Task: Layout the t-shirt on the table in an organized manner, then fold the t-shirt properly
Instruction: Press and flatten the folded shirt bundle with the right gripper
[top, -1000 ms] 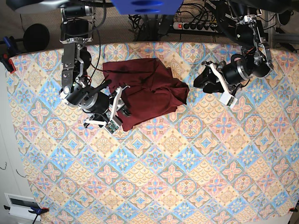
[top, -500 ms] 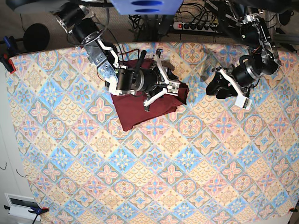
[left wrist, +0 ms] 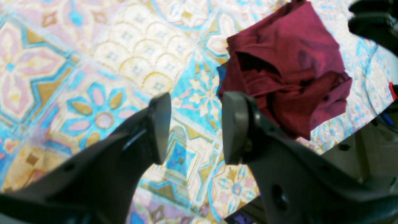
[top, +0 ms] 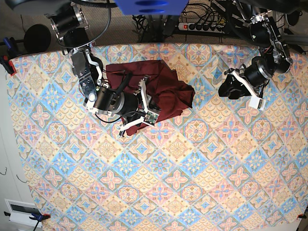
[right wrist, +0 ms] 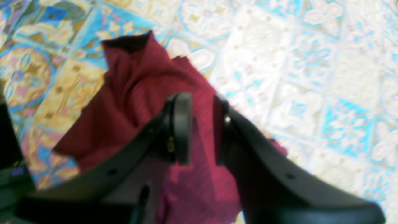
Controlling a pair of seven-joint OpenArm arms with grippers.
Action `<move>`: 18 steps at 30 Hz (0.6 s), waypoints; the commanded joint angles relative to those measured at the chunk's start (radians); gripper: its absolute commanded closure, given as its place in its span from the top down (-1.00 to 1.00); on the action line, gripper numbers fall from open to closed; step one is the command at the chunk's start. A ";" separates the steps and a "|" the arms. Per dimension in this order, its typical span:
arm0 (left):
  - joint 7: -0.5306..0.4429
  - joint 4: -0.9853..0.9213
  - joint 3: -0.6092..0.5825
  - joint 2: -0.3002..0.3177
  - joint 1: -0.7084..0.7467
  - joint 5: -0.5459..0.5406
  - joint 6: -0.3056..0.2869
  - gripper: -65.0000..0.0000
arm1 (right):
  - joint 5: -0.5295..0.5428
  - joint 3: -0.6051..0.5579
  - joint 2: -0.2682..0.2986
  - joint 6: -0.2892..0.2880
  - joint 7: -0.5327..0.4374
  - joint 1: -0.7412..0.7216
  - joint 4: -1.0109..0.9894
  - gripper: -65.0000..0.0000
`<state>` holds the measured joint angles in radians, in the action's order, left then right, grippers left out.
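Observation:
The dark maroon t-shirt [top: 168, 86] lies crumpled at the back middle of the tile-patterned table [top: 192, 168]. My right gripper [top: 144, 103] hangs over its lower-left part. In the right wrist view its fingers [right wrist: 183, 127] stand a narrow gap apart, so the right gripper [right wrist: 202, 127] is mostly closed. Maroon t-shirt [right wrist: 130, 102] shows through the gap, and nothing lies on the pad faces. My left gripper [top: 227, 89] is open, to the right of the shirt and apart from it. In the left wrist view the left gripper [left wrist: 196, 127] is over bare table [left wrist: 93, 62], with the bunched t-shirt [left wrist: 289, 68] beyond its right finger.
A power strip with cables [top: 202, 26] lies beyond the table's far edge. A blue and red clamp [top: 7, 55] grips the left edge. A white box [top: 21, 211] sits on the floor at the lower left. Patterned cloth spreads wide in front of the shirt.
My right gripper swept from the shirt's left edge across to its right part, then back over the lower-left part, and its jaws narrowed. The left gripper drifted slightly right, away from the shirt.

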<state>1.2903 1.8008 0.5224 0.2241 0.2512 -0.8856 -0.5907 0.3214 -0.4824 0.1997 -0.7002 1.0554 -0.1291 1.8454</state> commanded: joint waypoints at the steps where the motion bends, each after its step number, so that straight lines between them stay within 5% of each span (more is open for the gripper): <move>1: -0.019 0.017 0.005 0.011 -0.006 -0.019 -0.002 -0.24 | 0.014 0.017 0.005 0.002 -0.027 -0.024 0.009 -0.65; 6: -0.022 0.015 0.006 0.010 -0.008 -0.019 -0.002 -0.24 | 0.014 0.009 0.005 0.002 -0.019 -0.017 -0.100 -0.86; 14: -0.024 0.015 0.008 0.010 -0.010 -0.014 -0.002 -0.24 | 0.012 -0.281 0.025 0.002 -0.027 0.013 -0.092 -0.87; 18: -0.022 0.015 0.003 0.010 -0.010 -0.014 -0.002 -0.24 | 0.012 -0.338 0.025 0.002 -0.028 0.013 -0.059 -0.87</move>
<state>1.2896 1.8008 0.5247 0.2237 0.2474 -0.8764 -0.5907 0.3294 -0.8276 0.2218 -0.7021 1.0393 -0.0967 1.7683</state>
